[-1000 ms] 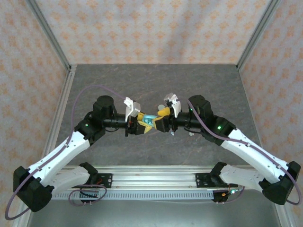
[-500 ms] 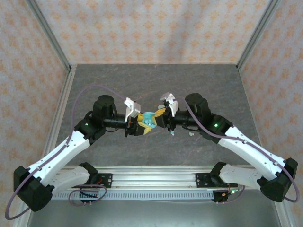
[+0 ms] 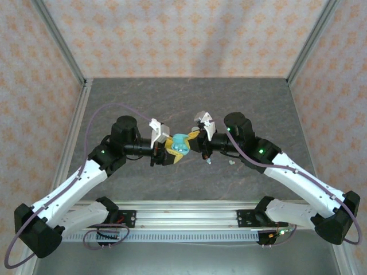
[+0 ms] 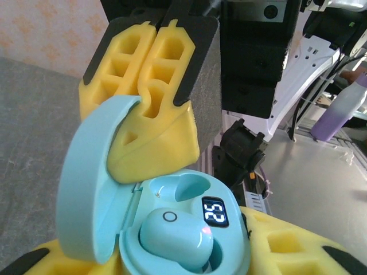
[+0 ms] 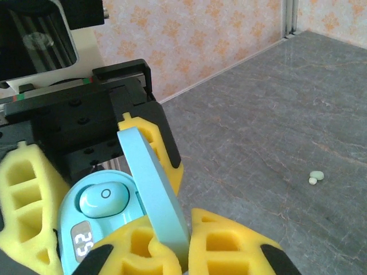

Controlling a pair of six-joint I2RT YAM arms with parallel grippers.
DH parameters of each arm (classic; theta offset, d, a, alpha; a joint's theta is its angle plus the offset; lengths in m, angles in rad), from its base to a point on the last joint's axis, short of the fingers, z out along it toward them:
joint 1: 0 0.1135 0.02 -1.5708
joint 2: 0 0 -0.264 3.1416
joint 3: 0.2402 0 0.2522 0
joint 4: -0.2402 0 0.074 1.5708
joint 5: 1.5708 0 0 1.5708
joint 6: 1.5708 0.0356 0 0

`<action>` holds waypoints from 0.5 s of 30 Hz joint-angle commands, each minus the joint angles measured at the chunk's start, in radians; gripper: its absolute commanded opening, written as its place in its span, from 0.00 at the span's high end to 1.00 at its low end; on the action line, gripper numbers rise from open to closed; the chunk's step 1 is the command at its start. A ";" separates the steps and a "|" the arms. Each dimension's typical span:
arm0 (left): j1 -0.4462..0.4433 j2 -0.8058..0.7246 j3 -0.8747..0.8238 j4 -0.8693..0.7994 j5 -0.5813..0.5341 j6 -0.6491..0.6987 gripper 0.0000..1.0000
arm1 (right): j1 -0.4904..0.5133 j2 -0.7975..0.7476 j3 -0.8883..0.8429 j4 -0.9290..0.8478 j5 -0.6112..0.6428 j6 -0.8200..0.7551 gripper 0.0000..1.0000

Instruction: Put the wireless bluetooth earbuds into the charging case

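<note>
A light blue charging case [image 4: 229,240] is held above the table with my left gripper [image 3: 175,151] shut on its base; yellow foam fingers [image 4: 298,249] flank it. Its lid [image 4: 92,183] stands open. One earbud [image 4: 175,238] sits in the near socket, and the far socket [image 4: 183,186] is empty beside a lit number display [image 4: 215,212]. My right gripper [image 3: 194,142] is shut, its fingers [image 4: 152,91] pressed against both sides of the lid [image 5: 152,189]. A loose pale earbud [image 5: 316,176] lies on the table, to the right of the grippers [image 3: 231,162].
The dark grey stone-patterned table [image 3: 183,103] is enclosed by patterned walls with aluminium posts [image 3: 63,51]. A metal rail [image 3: 183,216] with the arm bases runs along the near edge. A purple bottle [image 4: 347,103] stands off the table behind the rail.
My right gripper has shut at the case held by the left gripper, and its fingers now touch the lid. The left arm has barely shifted.
</note>
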 commanded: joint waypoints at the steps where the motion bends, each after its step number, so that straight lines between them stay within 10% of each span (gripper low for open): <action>1: 0.000 -0.039 -0.033 0.065 -0.088 -0.027 0.41 | 0.007 -0.027 0.033 0.028 -0.002 -0.030 1.00; 5: 0.001 -0.078 -0.076 0.120 -0.134 -0.059 0.22 | 0.010 -0.023 0.038 -0.003 0.022 -0.049 1.00; 15: -0.002 -0.068 -0.081 0.176 -0.103 -0.127 0.20 | 0.031 -0.024 0.046 -0.049 0.090 -0.093 1.00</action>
